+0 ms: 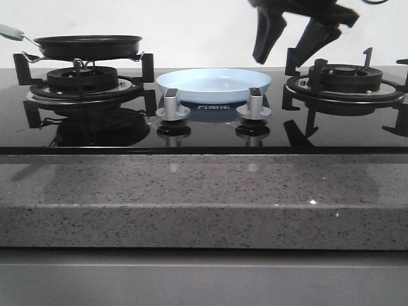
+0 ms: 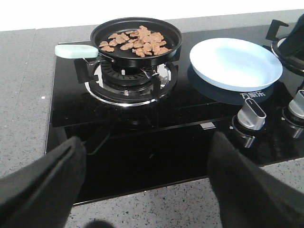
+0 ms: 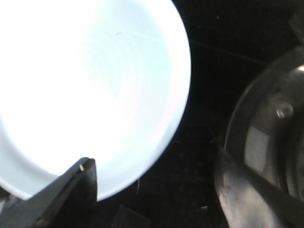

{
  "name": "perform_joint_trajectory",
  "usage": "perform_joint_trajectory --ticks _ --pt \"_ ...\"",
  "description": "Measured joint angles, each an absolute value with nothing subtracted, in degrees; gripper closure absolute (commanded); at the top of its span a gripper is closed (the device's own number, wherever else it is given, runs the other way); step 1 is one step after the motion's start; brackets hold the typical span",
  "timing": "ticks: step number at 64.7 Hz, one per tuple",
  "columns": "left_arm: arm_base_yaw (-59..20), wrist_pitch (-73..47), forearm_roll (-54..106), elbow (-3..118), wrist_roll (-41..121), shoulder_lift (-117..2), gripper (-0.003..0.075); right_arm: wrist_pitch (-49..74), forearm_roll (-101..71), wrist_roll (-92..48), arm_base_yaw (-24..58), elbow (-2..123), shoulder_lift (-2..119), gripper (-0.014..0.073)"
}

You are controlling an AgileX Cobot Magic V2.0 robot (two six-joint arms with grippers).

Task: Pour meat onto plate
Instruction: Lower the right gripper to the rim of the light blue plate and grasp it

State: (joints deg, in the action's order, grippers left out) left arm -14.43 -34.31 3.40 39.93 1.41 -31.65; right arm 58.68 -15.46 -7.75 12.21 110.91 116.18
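The meat point(image 2: 135, 42) is a heap of light-brown pieces lying in a black frying pan point(image 2: 166, 35) on the left burner. The pan's pale green handle point(image 2: 76, 50) points away from the plate. The pale blue plate point(image 1: 213, 85) sits empty on the black hob between the two burners. My left gripper point(image 2: 147, 138) is open with nothing between its fingers. It hovers over the hob's front edge, well short of the pan. My right gripper point(image 1: 277, 59) hangs open above the plate's right rim point(image 3: 175, 118), holding nothing.
Two silver knobs point(image 1: 173, 104) point(image 1: 254, 104) stand in front of the plate. An empty right burner with black grate point(image 1: 344, 83) is beside the right gripper. A speckled grey counter point(image 1: 204, 197) runs along the hob's front edge.
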Motion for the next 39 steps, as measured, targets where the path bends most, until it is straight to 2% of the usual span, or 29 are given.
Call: perform_joint_trajectory --ticks 22,39 --pt "-14.4 -34.3 3.4 39.9 1.4 -31.6 0.0188 61.6 -15.5 -8.9 12.2 121.7 125.6 0.0062" --pt "-14.4 -34.3 3.4 39.9 1.4 -31.6 0.0188 63.5 -15.7 -9.1 12.2 125.9 128.8 0.0287"
